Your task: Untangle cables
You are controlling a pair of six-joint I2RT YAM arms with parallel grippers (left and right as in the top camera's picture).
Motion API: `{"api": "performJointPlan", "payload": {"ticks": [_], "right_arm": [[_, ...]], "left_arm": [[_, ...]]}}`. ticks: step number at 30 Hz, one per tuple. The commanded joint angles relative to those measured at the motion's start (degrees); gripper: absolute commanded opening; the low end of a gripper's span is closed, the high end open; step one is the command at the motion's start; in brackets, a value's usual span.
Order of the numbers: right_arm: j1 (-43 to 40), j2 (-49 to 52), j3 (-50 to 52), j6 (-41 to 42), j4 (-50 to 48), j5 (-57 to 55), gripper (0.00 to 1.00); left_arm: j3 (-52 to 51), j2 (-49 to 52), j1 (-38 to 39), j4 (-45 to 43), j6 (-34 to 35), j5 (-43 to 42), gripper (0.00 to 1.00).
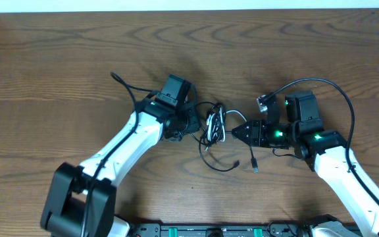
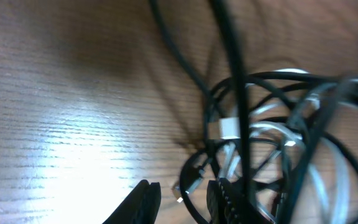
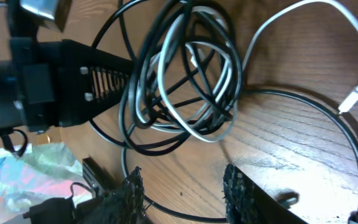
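The cables (image 1: 214, 125) lie as one knot of black and white loops at mid-table, between both grippers. My left gripper (image 1: 199, 125) is at the knot's left side. In the left wrist view its jaws (image 2: 182, 202) stand apart, with one black strand (image 2: 191, 186) loose in the gap. My right gripper (image 1: 237, 131) points at the knot from the right. In the right wrist view it (image 3: 185, 193) is open just short of the coil (image 3: 185, 81), with only a black strand on the table crossing below its gap. The white cable's plug (image 3: 352, 99) trails off to the right.
A black loop (image 1: 219, 164) hangs out of the knot toward the front, ending in a plug (image 1: 254, 166). The right arm's own thick black wire (image 1: 334, 89) arcs behind it. The table's far edge (image 1: 189, 12) runs along the back.
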State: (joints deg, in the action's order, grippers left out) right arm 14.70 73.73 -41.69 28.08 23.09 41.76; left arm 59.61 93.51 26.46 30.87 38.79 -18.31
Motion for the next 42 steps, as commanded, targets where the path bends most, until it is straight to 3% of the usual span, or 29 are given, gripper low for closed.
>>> {"api": "performJointPlan", "payload": {"ticks": [1, 7, 10, 17, 22, 32, 42], "right_arm": [[0.3, 0.2, 0.2, 0.6, 0.5, -1.3, 0.36], [0.3, 0.2, 0.2, -1.0, 2.6, -2.0, 0.34], [0.3, 0.2, 0.2, -0.9, 2.4, -0.6, 0.38], [3.0, 0.2, 0.2, -0.9, 2.0, -2.6, 0.34], [5.4, 0.2, 0.2, 1.3, 2.9, -2.5, 0.23], [11.7, 0.7, 0.2, 9.8, 2.3, -12.3, 0.21], [19.8, 7.9, 0.2, 16.1, -11.3, -21.7, 0.22]], "left_arm": [[0.2, 1.3, 0.2, 0.1, -0.6, -0.5, 0.31], [0.2, 1.4, 1.9, -0.7, -0.4, -0.5, 0.23], [0.2, 1.4, 3.4, -2.3, -0.4, -0.5, 0.22], [0.2, 1.4, 4.1, -4.4, -0.4, 0.2, 0.22], [0.2, 1.4, 4.1, -4.4, -0.4, 1.1, 0.22], [0.2, 1.4, 4.1, -4.4, -0.4, 1.4, 0.22], [0.2, 1.4, 4.1, -4.4, -0.4, 1.4, 0.22]]}}
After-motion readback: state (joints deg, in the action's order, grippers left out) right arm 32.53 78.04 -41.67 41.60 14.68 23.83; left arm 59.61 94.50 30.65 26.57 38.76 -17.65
